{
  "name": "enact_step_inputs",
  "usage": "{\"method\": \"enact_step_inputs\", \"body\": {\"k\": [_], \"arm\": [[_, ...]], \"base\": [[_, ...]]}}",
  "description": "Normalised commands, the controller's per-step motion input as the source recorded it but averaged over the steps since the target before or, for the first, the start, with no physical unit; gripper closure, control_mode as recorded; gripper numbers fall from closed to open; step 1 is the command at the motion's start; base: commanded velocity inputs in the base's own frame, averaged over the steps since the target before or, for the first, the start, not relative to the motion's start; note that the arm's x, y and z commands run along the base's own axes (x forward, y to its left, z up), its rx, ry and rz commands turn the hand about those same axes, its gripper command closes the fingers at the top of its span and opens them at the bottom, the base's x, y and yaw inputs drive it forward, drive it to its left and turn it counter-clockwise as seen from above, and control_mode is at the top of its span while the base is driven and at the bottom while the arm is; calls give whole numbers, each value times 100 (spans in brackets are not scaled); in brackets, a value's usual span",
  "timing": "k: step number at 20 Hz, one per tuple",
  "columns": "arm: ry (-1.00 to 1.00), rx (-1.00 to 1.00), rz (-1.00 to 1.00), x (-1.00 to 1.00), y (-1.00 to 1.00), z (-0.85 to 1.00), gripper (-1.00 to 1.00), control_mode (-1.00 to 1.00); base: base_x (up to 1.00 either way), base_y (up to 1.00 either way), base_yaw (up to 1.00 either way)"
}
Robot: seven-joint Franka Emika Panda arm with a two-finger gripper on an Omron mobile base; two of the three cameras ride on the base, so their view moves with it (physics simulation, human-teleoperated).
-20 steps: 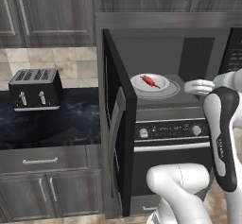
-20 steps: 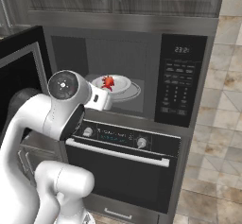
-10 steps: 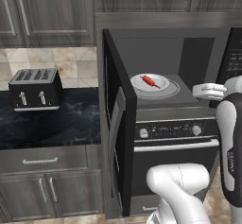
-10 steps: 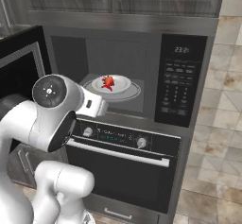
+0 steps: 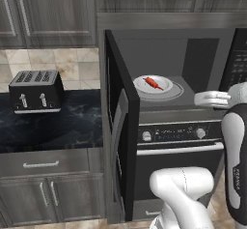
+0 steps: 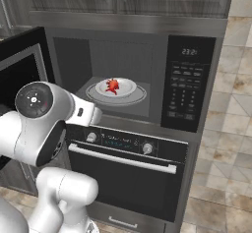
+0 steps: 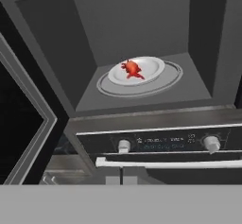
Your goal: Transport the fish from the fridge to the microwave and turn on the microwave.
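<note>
the robot's arm (image 5: 235, 175) is built of glossy white, rounded shells with smooth, swollen segments, like moulded plastic. in the left base view a fat white elbow-like segment (image 5: 181, 187) sits low in the picture, and a long dark grey to black panel runs down the forearm link at the right edge, carrying small pale lettering too fine to read. in the right base view a large round joint cap (image 6: 33, 100) shows a dark grey disc with a small pale centre, ringed by the white shell. beneath it a dark grey curved seam separates the white shells. a short white cylindrical wrist section (image 6: 83, 113) bears a tiny dark dot.
</note>
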Motion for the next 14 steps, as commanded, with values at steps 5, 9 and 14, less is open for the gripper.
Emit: {"method": "enact_step_inputs", "body": {"k": [5, 9, 14], "arm": [[0, -3, 0, 0, 17, -2, 100, -100], [0, -3, 0, -13, 39, -1, 100, -100], [0, -1, 0, -29, 37, 0, 100, -100]], "base": [[0, 0, 0], [0, 0, 0], [0, 0, 0]]}}
